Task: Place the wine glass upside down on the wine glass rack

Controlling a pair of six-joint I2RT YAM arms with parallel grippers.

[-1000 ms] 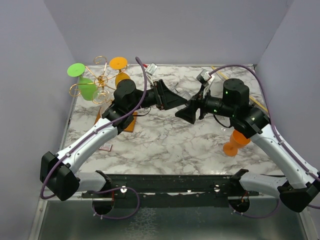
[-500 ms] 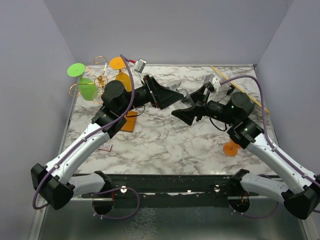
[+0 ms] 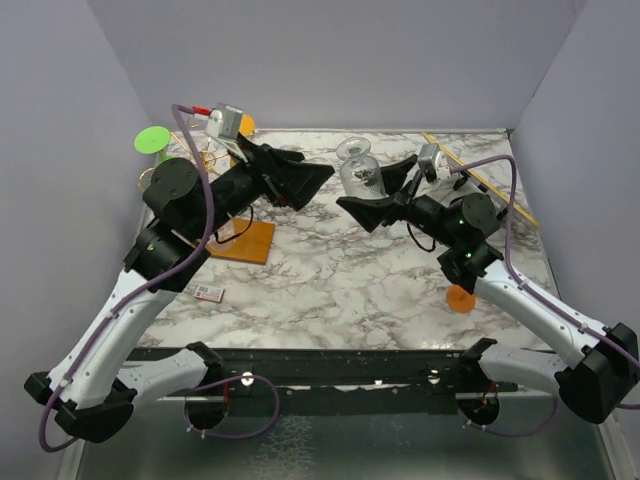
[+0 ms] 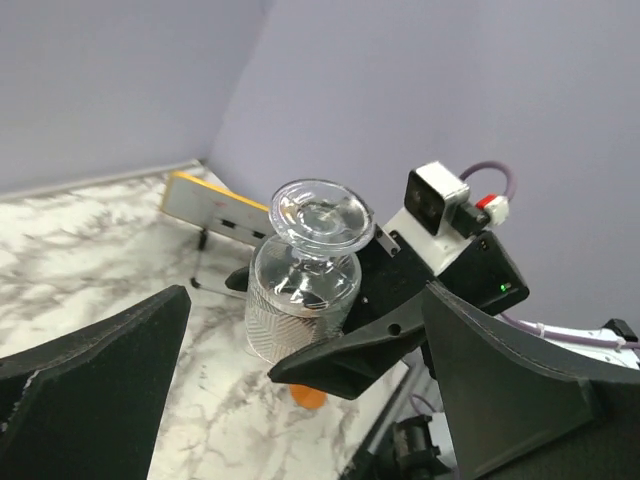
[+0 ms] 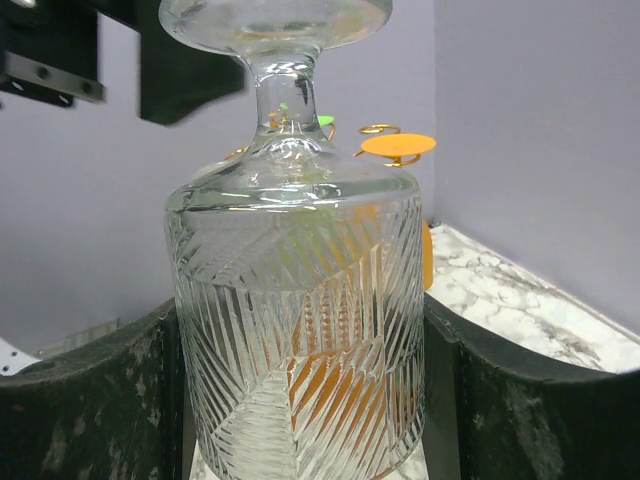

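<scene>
A clear ribbed wine glass (image 3: 360, 176) is held upside down above the table, foot up, with my right gripper (image 3: 376, 190) shut on its bowl. In the right wrist view the bowl (image 5: 300, 320) fills the space between both black fingers (image 5: 90, 400). My left gripper (image 3: 308, 178) is open just left of the glass and touches nothing. From the left wrist I see the glass (image 4: 305, 270) beyond my spread fingers (image 4: 100, 380). The wine glass rack (image 3: 247, 243) stands at the back left, its gold wires mostly hidden by the left arm.
A green glass foot (image 3: 153, 139) and an orange one (image 5: 398, 145) show at the rack's arms. An orange glass (image 3: 460, 298) sits on the table under the right arm. A yellow strip (image 3: 492, 182) lies at the back right, and a small label (image 3: 208, 293) near the left front.
My left gripper opened, let go of the glass and drew back to the left and up. The right gripper kept the glass and shifted it toward the back.
</scene>
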